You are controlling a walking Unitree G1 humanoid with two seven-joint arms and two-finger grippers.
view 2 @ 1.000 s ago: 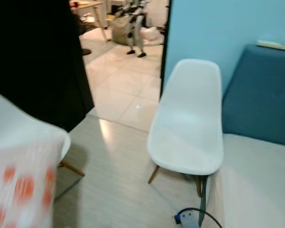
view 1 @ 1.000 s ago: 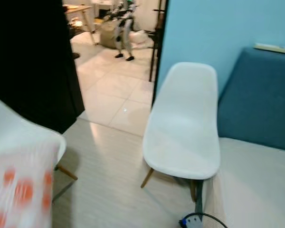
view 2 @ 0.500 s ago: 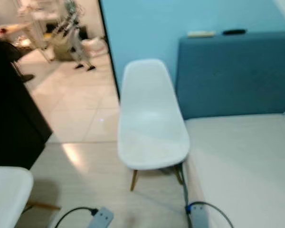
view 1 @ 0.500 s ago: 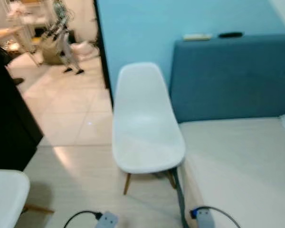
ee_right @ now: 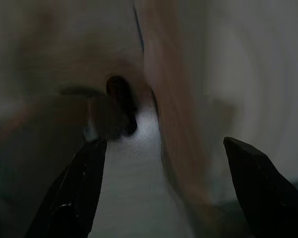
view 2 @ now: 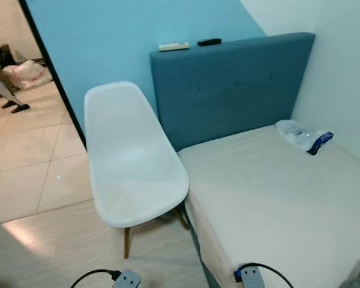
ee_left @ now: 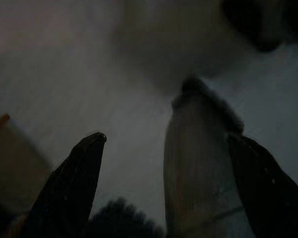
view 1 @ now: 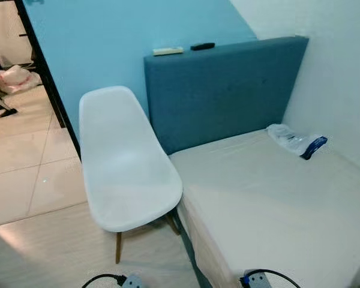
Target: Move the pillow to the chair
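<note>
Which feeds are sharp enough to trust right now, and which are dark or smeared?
Left and right eye views: sharp, evenly lit; white chair and bed crisp. Left wrist view: very dark, background soft. Right wrist view: dim, motion-smeared; only the black fingers read, spread apart.

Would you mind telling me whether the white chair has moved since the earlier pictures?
No. The white chair stands against the bed's corner as before; the camera turned right.

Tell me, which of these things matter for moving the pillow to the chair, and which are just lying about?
For the job:
- white chair, seat bare
- left pincer and right pincer, both open, holding nothing

Just lying about:
- bed
- blue headboard
- plastic bag on the bed
- two remotes on the headboard
</note>
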